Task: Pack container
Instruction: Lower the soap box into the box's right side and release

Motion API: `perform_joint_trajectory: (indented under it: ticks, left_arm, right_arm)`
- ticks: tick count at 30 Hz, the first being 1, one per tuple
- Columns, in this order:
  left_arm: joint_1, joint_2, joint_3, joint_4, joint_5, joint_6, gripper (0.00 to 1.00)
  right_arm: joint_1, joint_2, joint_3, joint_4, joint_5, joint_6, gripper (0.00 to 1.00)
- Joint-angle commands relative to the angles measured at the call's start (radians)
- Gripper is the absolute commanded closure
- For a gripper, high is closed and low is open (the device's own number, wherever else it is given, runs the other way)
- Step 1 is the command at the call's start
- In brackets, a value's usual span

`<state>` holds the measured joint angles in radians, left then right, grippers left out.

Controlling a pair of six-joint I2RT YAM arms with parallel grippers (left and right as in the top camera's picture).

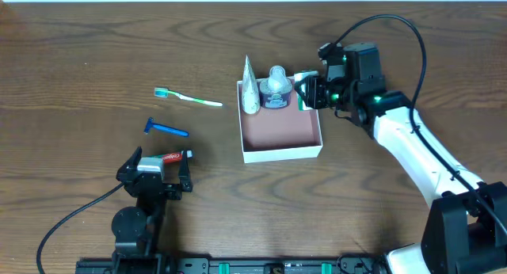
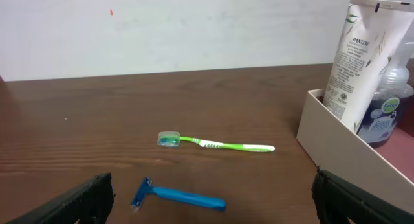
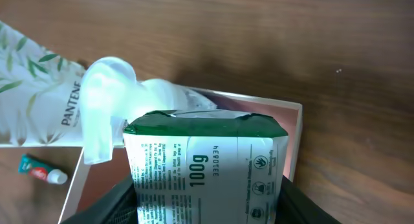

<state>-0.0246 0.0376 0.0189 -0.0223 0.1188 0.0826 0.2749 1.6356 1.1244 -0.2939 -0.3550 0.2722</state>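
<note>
**A:** How is the right arm set?

**B:** It stretches from the near right edge diagonally over the tabletop [image 1: 79, 52], wrist bent so the right tool [image 1: 306, 93] points left at the far right corner of the container [image 1: 282, 152]. Its fingers pinch a green-and-white packet [image 3: 206, 167], held above that corner.

**A:** And the container itself?

**B:** It sits at the middle of the tabletop. A white Pantene tube [image 1: 249, 89] and a clear pump bottle [image 1: 276, 85] stand side by side against its far wall; the rest of its pinkish floor is bare.

**A:** The left arm?

**B:** It is raised at the near left, with the left tool [image 1: 161, 163] facing away from the base and its fingers spread wide. A small red-and-white tube [image 1: 171, 157] lies on the tabletop, well below those fingers. A blue razor [image 1: 166, 129] and a green toothbrush [image 1: 190, 97] lie beyond it, apart from each other.
</note>
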Motion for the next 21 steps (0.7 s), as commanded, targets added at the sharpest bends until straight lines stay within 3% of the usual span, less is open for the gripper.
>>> perform_joint_trajectory:
  ticks: [1,21]
  left_arm:
    - [-0.004,0.001,-0.015,-0.037,0.008,0.003,0.02]
    - [-0.004,0.001,-0.015,-0.037,0.008,0.003,0.02]
  right_arm:
    - [0.010,0.009,0.022,0.006,0.040,0.027,0.54]
    - [0.047,0.098,0.022,0.064,0.037,0.027,0.37]
